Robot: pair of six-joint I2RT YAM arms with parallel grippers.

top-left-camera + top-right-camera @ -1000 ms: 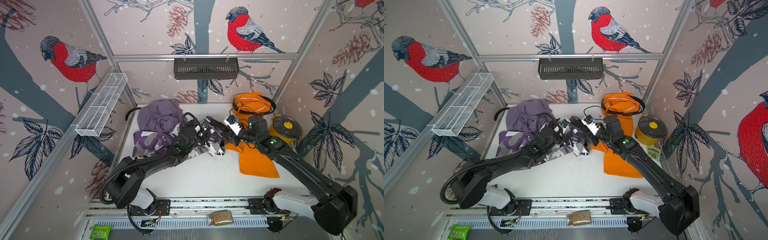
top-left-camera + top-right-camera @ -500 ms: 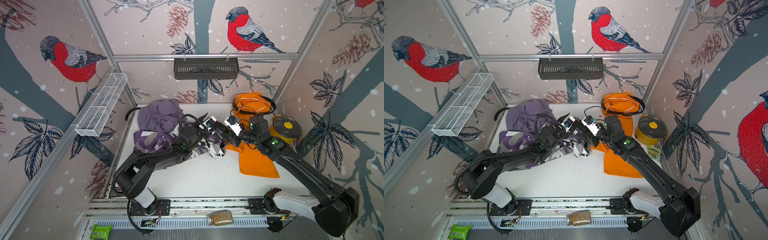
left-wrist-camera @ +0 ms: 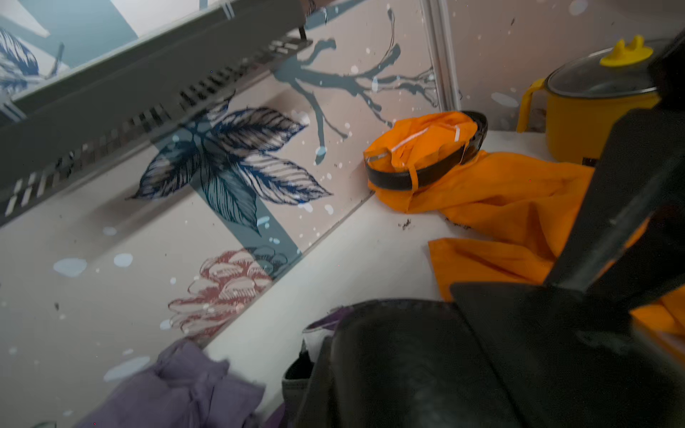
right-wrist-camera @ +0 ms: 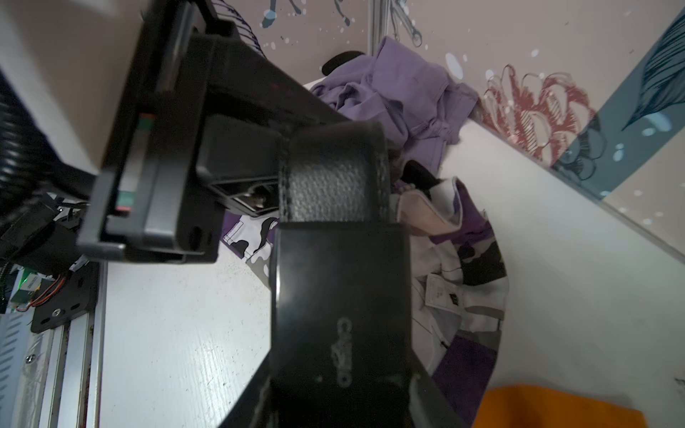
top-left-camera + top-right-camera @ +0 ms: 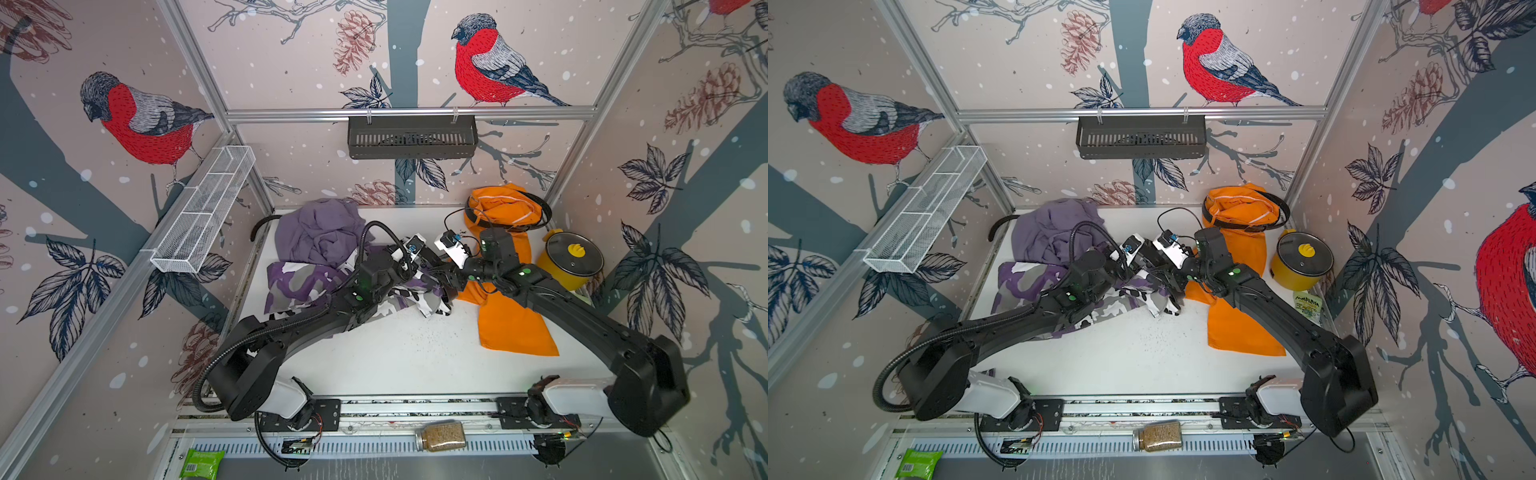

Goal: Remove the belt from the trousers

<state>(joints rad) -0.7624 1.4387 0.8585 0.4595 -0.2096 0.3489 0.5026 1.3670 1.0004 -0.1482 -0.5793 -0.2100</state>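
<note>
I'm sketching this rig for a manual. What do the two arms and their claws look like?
Both are matte black with bulky joints, white base segments and small green lights. The left arm carries a ribbed black cable hose; the right arm has a thin black wire near its wrist. The left claw and right claw are black, each beside a white camera module.

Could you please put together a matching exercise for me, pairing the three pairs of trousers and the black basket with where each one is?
Things:
1. lilac trousers
2. camouflage trousers
3. orange trousers
4. black basket

Places:
A. hangs high on the back wall
B. lies beside the yellow pot
C. heaped in the back corner, near the white mesh shelf
D. spread mid-table, partly under the left arm

Pairs: 1-C, 2-D, 3-B, 4-A.
</note>
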